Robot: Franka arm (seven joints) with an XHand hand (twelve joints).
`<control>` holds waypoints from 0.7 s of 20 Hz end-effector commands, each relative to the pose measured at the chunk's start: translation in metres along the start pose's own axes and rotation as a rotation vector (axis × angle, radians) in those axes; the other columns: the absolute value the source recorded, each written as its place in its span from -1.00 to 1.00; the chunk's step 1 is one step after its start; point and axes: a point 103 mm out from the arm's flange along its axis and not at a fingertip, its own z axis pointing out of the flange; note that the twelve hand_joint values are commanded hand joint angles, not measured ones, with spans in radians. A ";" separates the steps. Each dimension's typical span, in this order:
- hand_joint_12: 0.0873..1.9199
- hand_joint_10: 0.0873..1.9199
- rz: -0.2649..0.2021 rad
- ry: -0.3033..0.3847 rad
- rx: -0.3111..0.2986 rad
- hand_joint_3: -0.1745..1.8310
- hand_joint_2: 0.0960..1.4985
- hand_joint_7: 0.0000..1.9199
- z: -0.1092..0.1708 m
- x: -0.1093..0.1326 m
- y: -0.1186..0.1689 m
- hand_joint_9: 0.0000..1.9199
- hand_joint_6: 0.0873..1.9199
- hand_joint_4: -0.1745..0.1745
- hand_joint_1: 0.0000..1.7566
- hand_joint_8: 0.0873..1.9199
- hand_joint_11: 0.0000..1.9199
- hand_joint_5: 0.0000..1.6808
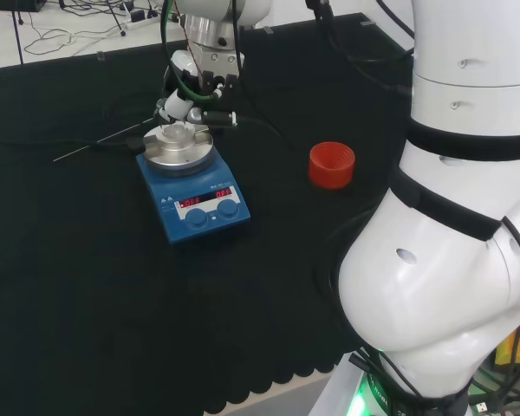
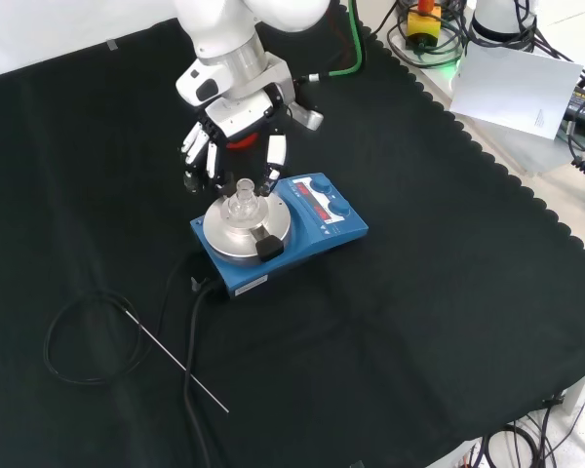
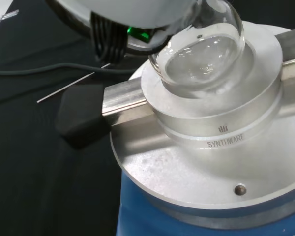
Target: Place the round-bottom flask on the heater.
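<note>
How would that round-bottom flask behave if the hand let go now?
The round-bottom flask is clear glass, so probably fragile and slippery. Its bulb sits in the metal block's hollow on the heater, which should stop it rolling, though it might lean.

I count 1 clear glass round-bottom flask [image 2: 242, 202], 1 blue heater w/ silver top [image 2: 312, 229], 1 red ribbed ring [image 1: 331, 165], 1 thin metal rod [image 2: 175, 358].

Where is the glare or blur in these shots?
Wrist view: bright highlights on the round-bottom flask, and a blurred white part of the hand across the top. Front view: the heater plate shines pale. Head view: even light on the black cloth.
</note>
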 end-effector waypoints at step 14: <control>0.39 -0.35 0.043 0.033 0.027 -0.21 -0.21 -0.71 -0.004 -0.012 -0.004 -0.43 -0.19 -0.41 0.10 -0.30 -0.66 -0.20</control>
